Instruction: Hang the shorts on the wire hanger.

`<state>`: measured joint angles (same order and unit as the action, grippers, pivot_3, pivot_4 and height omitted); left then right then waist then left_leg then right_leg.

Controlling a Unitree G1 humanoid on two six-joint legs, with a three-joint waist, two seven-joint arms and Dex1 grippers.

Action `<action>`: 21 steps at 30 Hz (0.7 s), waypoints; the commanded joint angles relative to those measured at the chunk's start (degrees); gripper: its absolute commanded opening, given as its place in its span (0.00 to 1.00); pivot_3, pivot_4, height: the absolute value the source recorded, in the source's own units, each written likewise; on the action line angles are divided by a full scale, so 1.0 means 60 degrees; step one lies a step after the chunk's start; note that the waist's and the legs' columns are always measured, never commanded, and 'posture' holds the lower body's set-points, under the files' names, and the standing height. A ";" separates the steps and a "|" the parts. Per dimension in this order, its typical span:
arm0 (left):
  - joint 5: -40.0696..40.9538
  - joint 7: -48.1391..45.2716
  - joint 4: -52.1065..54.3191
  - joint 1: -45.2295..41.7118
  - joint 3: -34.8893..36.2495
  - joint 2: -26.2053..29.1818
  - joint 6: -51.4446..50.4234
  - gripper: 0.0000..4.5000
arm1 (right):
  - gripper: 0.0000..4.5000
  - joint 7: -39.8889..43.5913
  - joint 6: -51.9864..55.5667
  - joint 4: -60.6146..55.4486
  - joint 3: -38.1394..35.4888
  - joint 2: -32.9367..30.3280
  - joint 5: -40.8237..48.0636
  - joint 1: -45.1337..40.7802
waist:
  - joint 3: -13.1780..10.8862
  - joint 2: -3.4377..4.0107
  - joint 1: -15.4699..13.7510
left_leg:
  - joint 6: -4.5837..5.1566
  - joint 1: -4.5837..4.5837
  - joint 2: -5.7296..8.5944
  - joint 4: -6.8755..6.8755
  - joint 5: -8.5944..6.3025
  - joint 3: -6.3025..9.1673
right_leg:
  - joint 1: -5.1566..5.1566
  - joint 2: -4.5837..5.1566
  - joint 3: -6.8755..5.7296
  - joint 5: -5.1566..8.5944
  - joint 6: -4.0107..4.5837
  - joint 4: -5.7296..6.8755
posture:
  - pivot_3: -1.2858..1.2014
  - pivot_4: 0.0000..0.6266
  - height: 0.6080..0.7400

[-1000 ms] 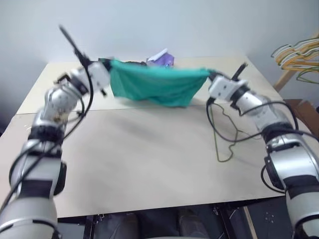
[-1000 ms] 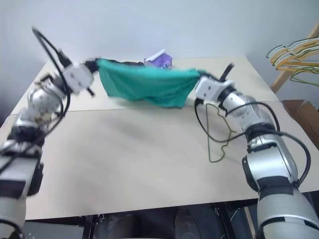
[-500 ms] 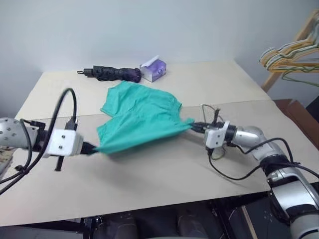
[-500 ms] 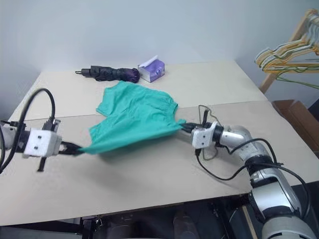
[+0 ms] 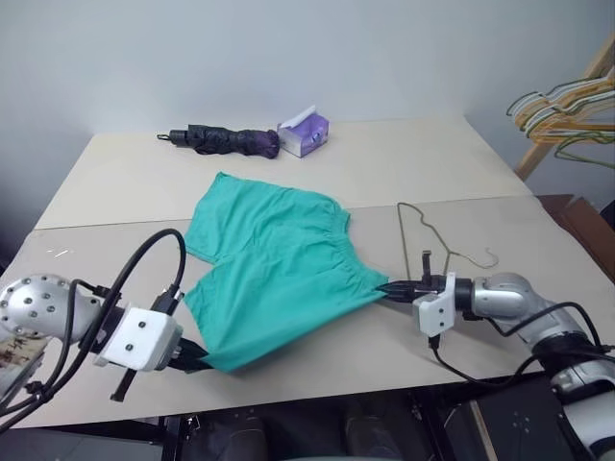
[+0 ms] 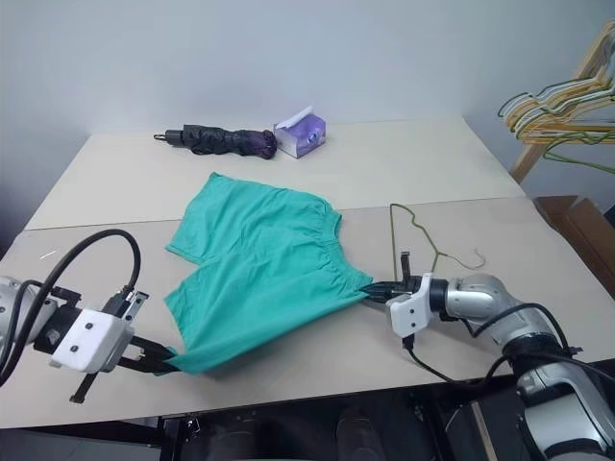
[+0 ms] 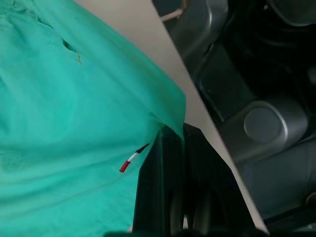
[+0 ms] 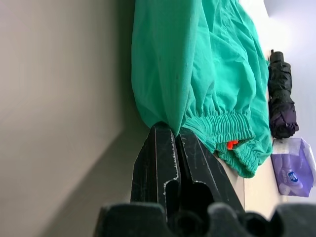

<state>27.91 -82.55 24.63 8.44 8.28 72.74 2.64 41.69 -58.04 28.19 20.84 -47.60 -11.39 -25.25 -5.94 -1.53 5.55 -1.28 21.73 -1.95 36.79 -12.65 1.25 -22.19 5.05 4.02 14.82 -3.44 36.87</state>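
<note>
I have both grippers pressed together on the shorts. The left gripper pinches a hem corner of one leg at the near table edge; the right gripper pinches the waistband end. Between the two grippers the cloth's near edge is stretched taut off the table, the second leg reaching away from both.

The wire hanger lies flat just beyond the right gripper, apart from the shorts, its hook end pointing away from them. Well beyond the shorts, a folded umbrella and a tissue pack lie clear of the work.

In my judgement this is the laying-out step; hanging has not begun. The next move calls for freeing one gripper to take the hanger, then feeding a leg or the waistband over its bar.
</note>
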 commanded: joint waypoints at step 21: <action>0.0344 -0.1651 -0.0981 -0.0037 0.1116 0.0052 0.0571 0.52 | 0.62 0.1227 0.2991 -0.4623 -0.1377 -0.1234 0.1998 0.2936 | -0.0019 -0.0010 -0.0298 | 0.0002 0.0007 -0.0001 0.0001 -0.0003 -0.0017 | -0.0001 0.0004 -0.0001 0.0009 -0.0004 -0.0018 | 0.51 0.16 1.00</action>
<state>26.76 -91.93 19.17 9.64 12.86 71.72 7.62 48.07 -40.88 2.41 15.26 -53.76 -2.63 -7.93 -6.05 -1.58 3.76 -1.26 21.77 -1.95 36.80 -12.67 1.15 -22.19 5.08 4.01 14.88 -3.47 36.76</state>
